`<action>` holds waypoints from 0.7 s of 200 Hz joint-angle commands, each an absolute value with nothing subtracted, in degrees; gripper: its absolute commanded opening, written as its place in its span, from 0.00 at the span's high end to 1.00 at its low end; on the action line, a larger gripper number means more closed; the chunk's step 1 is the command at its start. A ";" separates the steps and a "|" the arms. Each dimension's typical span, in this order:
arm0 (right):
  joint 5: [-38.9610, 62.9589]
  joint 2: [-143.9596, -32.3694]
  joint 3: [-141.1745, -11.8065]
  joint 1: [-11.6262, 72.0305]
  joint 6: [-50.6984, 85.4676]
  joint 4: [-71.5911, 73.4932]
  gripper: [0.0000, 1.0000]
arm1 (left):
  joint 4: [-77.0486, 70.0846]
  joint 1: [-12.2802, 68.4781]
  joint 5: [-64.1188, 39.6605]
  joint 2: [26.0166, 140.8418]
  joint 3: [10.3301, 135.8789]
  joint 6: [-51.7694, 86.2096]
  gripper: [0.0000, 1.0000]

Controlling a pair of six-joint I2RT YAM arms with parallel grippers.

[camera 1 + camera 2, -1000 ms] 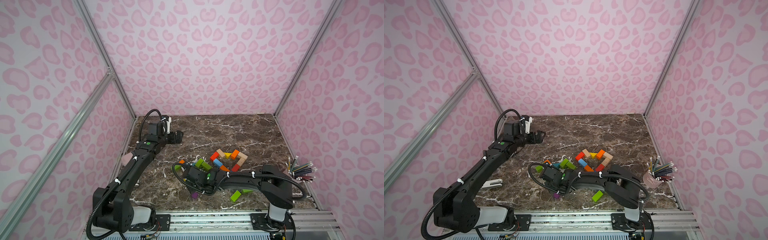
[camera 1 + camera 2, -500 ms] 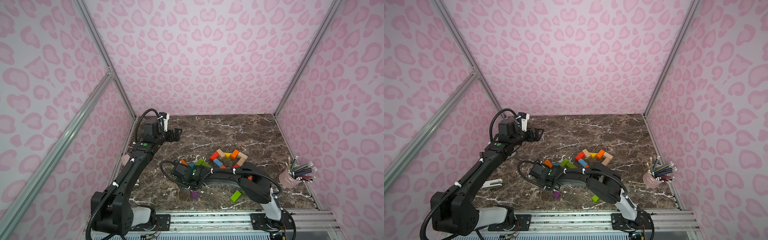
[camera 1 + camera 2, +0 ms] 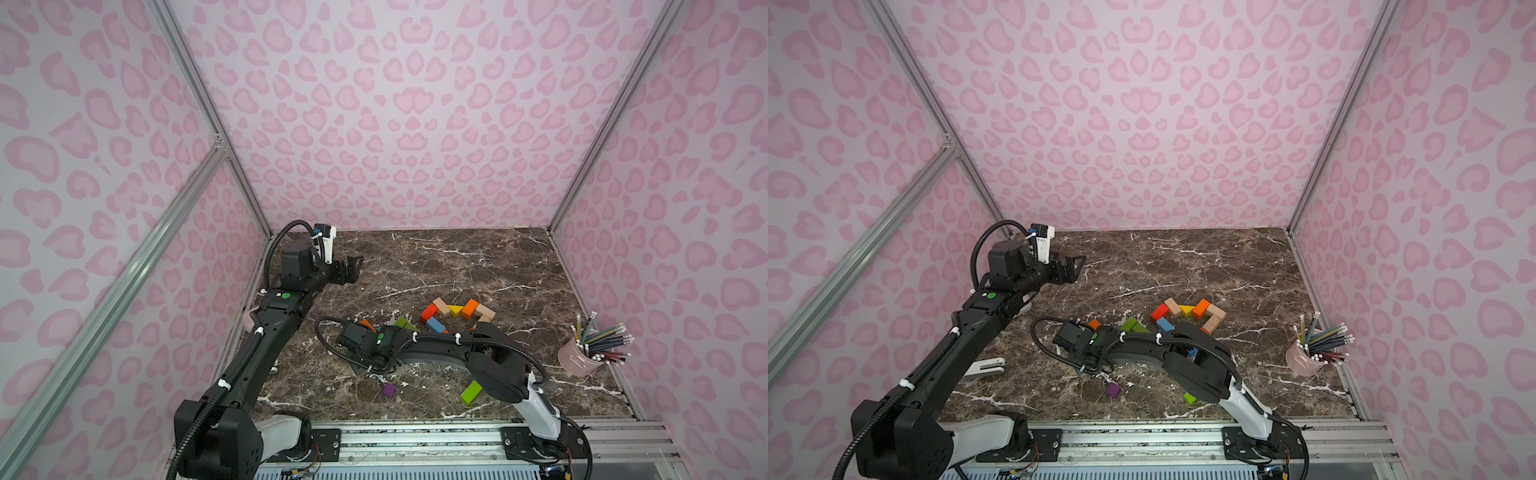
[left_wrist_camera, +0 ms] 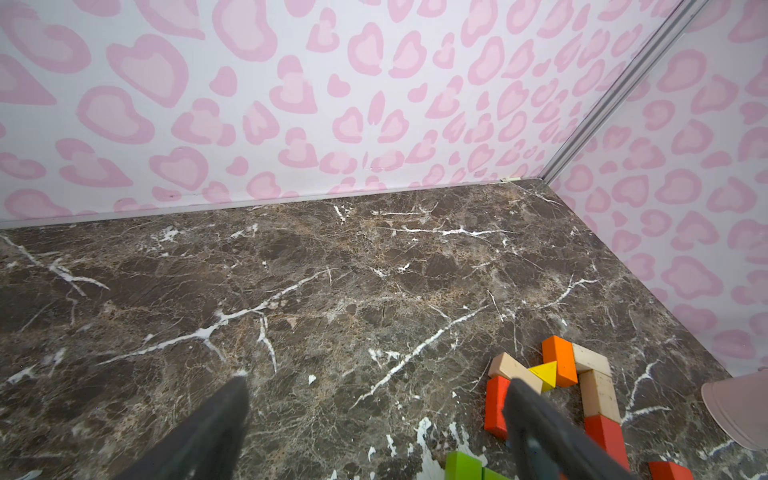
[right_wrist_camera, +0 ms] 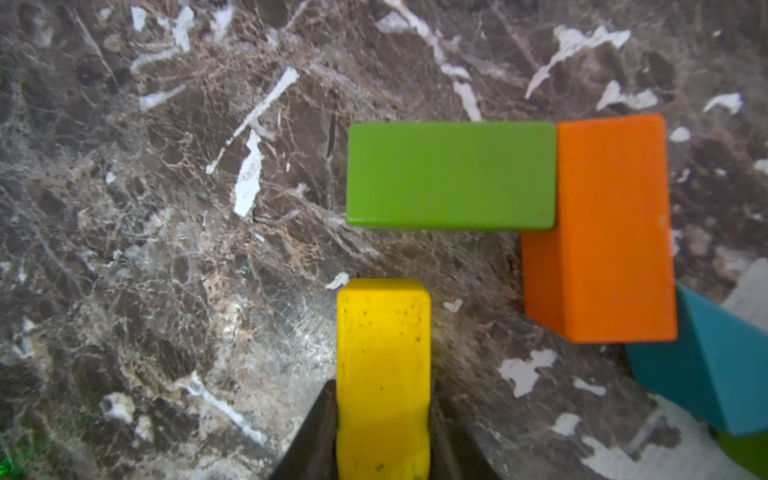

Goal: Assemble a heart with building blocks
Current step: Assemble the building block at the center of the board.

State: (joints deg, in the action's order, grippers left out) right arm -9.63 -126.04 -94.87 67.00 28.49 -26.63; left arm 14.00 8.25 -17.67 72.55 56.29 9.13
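- Yellow brick (image 5: 382, 365) is clamped between the fingers of the right gripper (image 5: 382, 405), low over the marble table (image 5: 166, 249). It is near one green brick (image 5: 451, 174) that touches one orange brick (image 5: 602, 228).
- One teal wedge (image 5: 715, 361) lies against the orange one.
- Likely best: ease it flush into the unfinished heart outline (image 3: 469, 308) without nudging laid pieces.
- Left gripper (image 4: 376, 382) hangs spread wide and empty, apart from the blocks.
- Loose in front: one purple cube (image 3: 389, 390), one front green brick (image 3: 471, 391).

2 near-identical high views downward; 2 low wrist views, tabletop (image 3: 457, 266) shared
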 commanded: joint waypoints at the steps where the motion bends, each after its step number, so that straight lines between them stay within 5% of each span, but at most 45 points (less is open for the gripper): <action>1: -10.15 -127.14 -96.18 66.88 28.69 -28.72 0.69 | 11.61 8.20 -18.14 72.09 56.19 8.58 0.02; 140: -10.63 -128.85 -97.29 66.10 29.73 -29.31 0.68 | 11.78 8.24 -18.11 71.81 55.90 8.61 0.02</action>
